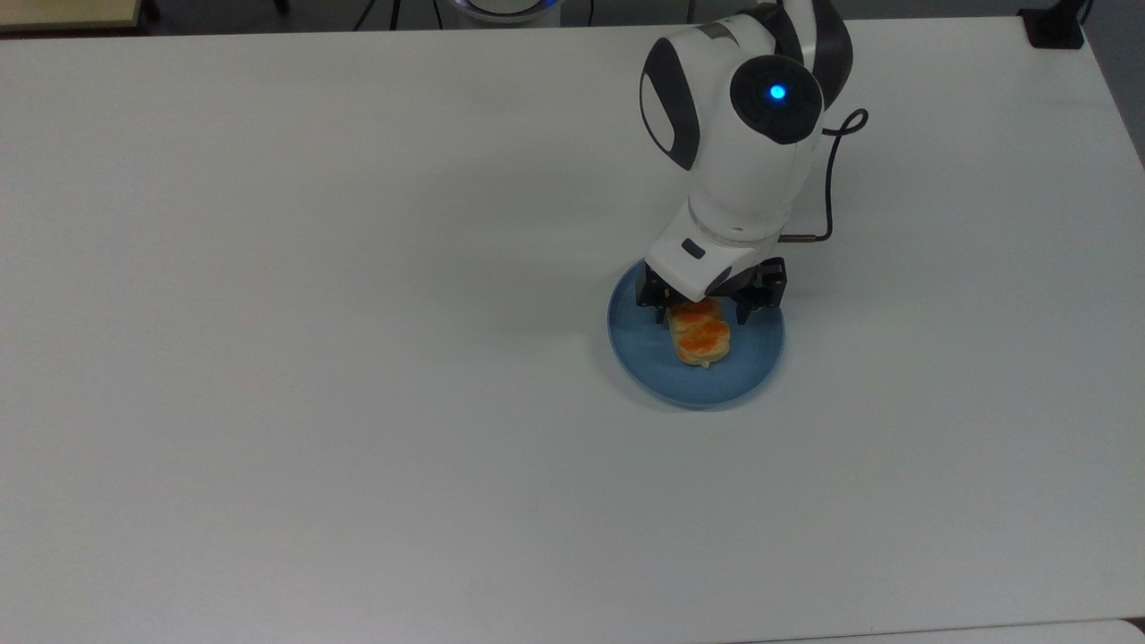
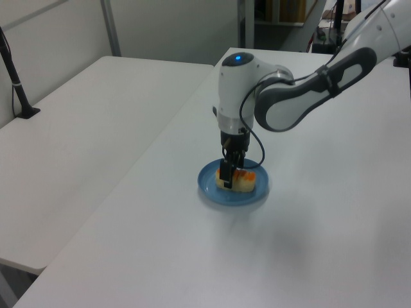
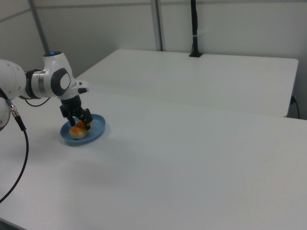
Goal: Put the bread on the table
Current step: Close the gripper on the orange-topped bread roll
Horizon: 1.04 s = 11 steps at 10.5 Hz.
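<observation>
The bread (image 1: 702, 338), a pale loaf with orange-browned bumps, lies on a round blue plate (image 1: 637, 344) right of the middle of the white table (image 1: 358, 358). My gripper (image 1: 701, 311) is down over the loaf's far end, open, with one finger on each side of it; the wrist hides that end. In the left view the bread (image 2: 244, 181) sits on the plate (image 2: 212, 192) with the gripper (image 2: 227, 174) lowered onto it. The right view has the gripper (image 3: 81, 122) over the bread (image 3: 76, 131) and plate (image 3: 98, 130).
A black clamp (image 1: 1055, 25) sits at the table's far right corner in the top view. A second white table (image 2: 83, 122) with a black post (image 2: 14, 77) adjoins in the left view. The arm's cable (image 1: 832, 179) loops beside the wrist.
</observation>
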Each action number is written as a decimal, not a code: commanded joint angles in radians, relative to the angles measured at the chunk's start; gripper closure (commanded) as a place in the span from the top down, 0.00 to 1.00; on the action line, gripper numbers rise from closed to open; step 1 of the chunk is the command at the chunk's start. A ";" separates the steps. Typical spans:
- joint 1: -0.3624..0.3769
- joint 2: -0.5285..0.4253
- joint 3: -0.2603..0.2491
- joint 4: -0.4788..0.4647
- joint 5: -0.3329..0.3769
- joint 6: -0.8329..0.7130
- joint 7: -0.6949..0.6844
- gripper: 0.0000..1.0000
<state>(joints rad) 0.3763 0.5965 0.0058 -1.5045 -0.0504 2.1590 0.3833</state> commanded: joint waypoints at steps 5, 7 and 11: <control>0.027 -0.053 -0.012 0.016 -0.020 -0.001 0.025 0.33; 0.056 -0.060 -0.012 0.009 -0.023 -0.001 0.029 0.33; -0.023 -0.107 -0.012 -0.028 -0.035 -0.004 -0.013 0.34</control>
<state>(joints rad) 0.4069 0.5599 0.0000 -1.4750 -0.0668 2.1600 0.3849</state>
